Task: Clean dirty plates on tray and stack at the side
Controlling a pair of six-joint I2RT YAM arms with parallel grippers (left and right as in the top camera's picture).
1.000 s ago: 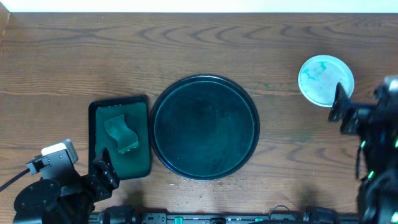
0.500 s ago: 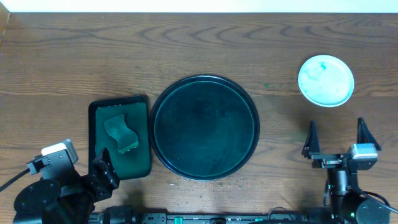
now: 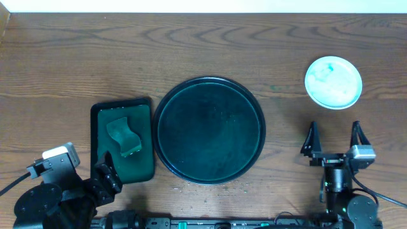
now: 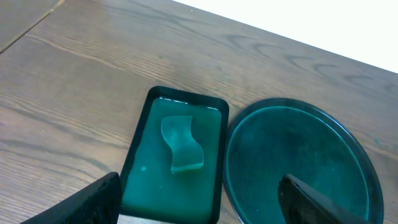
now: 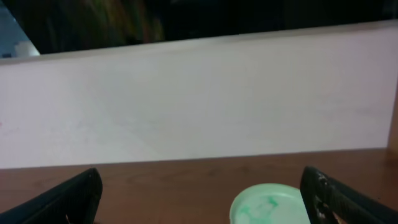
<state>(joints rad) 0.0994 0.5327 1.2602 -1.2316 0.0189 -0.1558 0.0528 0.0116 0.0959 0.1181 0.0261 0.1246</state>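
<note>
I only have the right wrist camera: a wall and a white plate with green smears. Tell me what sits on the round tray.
Observer: No plate lies on the round tray; it holds nothing.
Operator: Find me the sponge.
Observer: The green sponge lies in the rectangular tray, just left of the round tray.
Operator: Report the left gripper.
Observer: The left gripper is open and holds nothing, high above the table, short of the rectangular tray.
</note>
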